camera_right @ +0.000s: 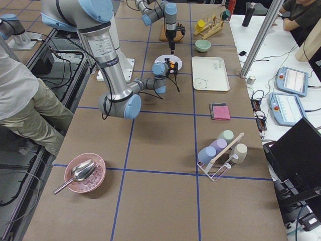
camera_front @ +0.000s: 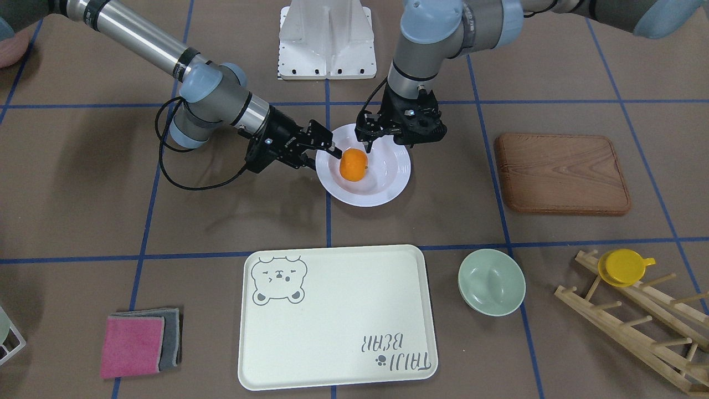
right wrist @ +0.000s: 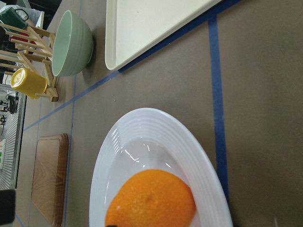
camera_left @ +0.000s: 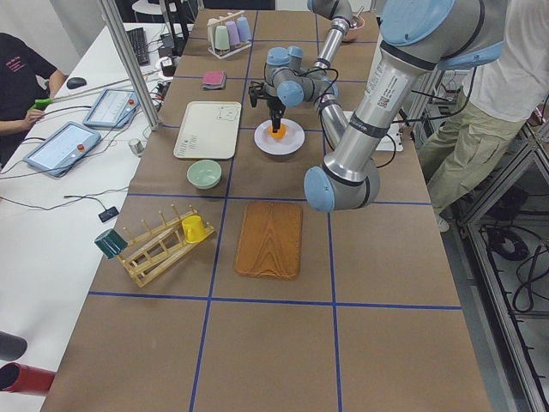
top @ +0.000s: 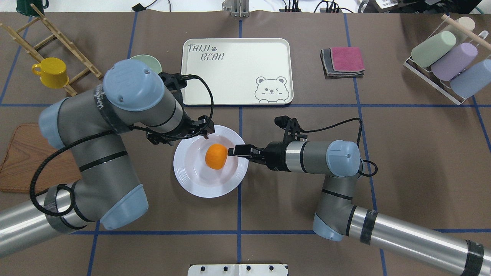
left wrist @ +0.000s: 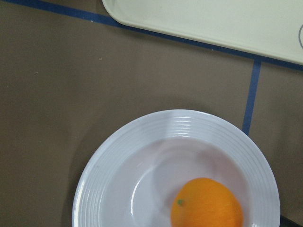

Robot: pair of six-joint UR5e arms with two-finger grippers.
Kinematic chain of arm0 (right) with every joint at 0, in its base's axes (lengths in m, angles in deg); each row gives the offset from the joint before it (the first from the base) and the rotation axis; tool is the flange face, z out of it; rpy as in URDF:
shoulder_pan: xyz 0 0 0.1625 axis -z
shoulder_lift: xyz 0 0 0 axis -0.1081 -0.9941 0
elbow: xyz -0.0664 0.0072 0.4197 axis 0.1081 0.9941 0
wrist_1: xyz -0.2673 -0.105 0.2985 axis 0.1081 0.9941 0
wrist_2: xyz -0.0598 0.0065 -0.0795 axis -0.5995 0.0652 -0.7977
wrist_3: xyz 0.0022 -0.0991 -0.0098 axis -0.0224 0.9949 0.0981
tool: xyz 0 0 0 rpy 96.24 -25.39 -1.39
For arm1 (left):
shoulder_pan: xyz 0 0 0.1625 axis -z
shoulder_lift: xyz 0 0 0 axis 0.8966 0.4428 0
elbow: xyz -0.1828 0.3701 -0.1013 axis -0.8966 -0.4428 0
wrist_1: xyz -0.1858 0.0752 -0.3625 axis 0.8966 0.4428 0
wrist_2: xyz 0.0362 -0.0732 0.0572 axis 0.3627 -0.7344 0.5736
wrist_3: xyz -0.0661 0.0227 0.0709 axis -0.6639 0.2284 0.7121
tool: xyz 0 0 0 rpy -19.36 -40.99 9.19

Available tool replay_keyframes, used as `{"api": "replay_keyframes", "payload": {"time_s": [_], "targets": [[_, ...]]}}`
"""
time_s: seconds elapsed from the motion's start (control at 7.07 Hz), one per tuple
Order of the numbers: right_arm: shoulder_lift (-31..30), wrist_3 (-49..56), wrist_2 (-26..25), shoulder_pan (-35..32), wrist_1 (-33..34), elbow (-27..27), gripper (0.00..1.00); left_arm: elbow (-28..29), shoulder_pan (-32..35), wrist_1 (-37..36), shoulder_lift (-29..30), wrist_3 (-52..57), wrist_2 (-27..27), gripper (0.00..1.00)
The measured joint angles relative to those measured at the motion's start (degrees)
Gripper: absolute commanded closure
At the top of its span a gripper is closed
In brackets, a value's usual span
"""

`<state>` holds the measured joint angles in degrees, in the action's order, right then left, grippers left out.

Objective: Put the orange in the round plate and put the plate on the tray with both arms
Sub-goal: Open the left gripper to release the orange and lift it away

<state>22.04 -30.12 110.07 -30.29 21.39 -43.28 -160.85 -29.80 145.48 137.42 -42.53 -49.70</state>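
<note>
From my station, the overhead view shows the orange (top: 216,156) sitting in the hollow of the white plate (top: 191,180), a little right of the plate's middle. The plate rests on the brown table (top: 402,153) at the centre of the frame. It is apart from the cream tray (top: 238,65), which lies in the upper centre, and a blue tape line runs between the two. The right arm's fingers (top: 238,149) come in level from the right of the frame and cross above the plate's rim. Their tips are at the orange's side, still mostly open, but I cannot tell whether they touch it. In the front view the left arm's fingers (camera_front: 368,145) point straight down over the top part of the plate, just beside the orange. The arm hides most of them from overhead and neither wrist camera shows them, but they are open. The left wrist view looks down on the ridged rim and the orange, with a corner of the tray along the top edge. Also in the front view, a green bowl (camera_front: 492,281) stands just right of the tray. A wooden board (camera_front: 559,173) lies at the right, well clear of the plate.
</note>
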Motion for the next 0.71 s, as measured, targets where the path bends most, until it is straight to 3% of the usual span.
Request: {"api": "replay_keyframes", "payload": {"time_s": [0.14, 0.71], "targets": [[0.05, -0.08, 0.15, -0.06, -0.2, -0.25, 0.39, -1.91, 1.05, -0.09, -1.76, 2.04, -0.1, 0.02], [0.2, -1.36, 0.36, -0.76, -0.5, -1.77, 0.8, -3.93, 3.5, -0.59, -3.58, 4.16, -1.11, 0.03]]}}
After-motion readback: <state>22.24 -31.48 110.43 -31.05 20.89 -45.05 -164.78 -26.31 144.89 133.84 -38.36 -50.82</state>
